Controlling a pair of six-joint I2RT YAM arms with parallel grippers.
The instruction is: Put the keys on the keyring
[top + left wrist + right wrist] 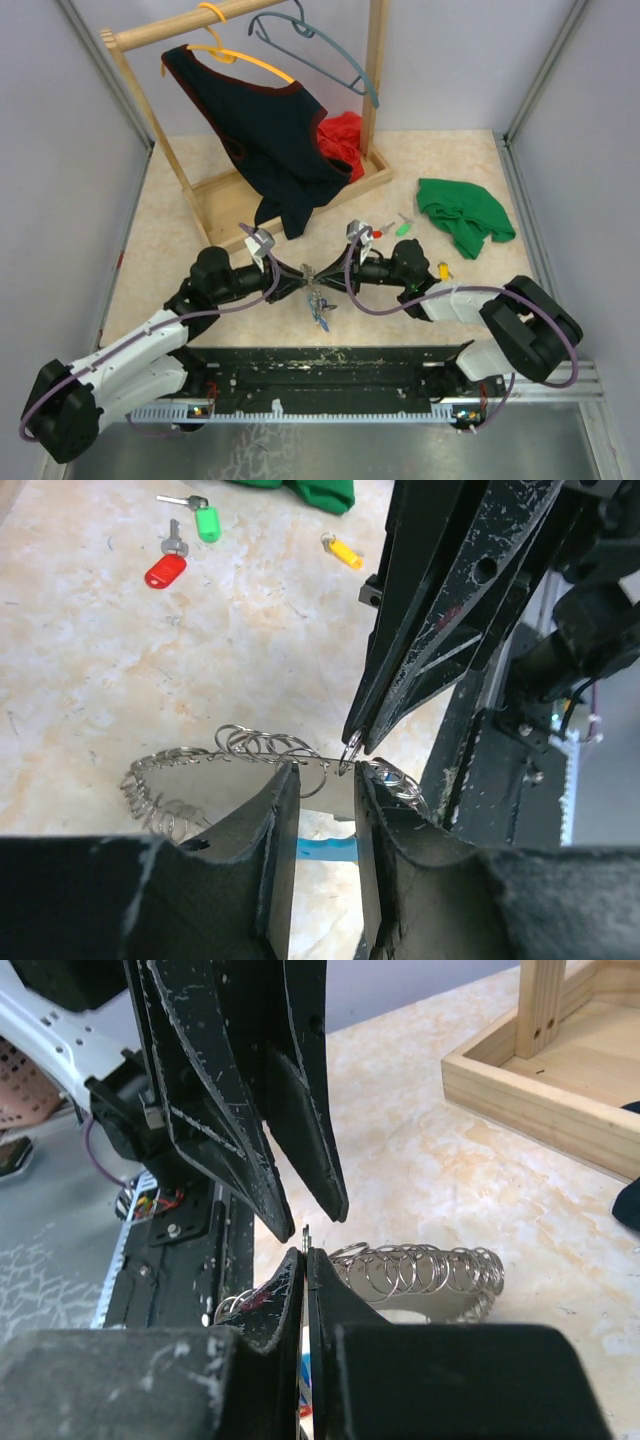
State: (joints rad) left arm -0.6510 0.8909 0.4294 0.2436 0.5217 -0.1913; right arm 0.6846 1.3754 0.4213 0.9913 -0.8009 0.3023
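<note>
Right gripper (305, 1256) shut flat, fingers pressed together, with a thin wire of the keyring (420, 1272) pinched at the very tips. Left gripper (325, 776) partly open, with a narrow gap between the jaws and the wire of the coil crossing just above that gap; whether touched by the pads, cannot tell. Both arms stretched well above the table (170, 240), wrists turned inward, tips meeting nose to nose in the middle near the front edge. Keyring between them, grey coil curving out to one side, light-blue band (325, 848) visible under it.

On the table beyond, well apart from the ring: red key (165, 572), green key (207, 523), yellow key (343, 551). Further back, wooden rack (375, 70), with a red cloth (342, 138) inside its base tray (500, 1085). To the right of the rack, green cloth (462, 215) lying on the table.
</note>
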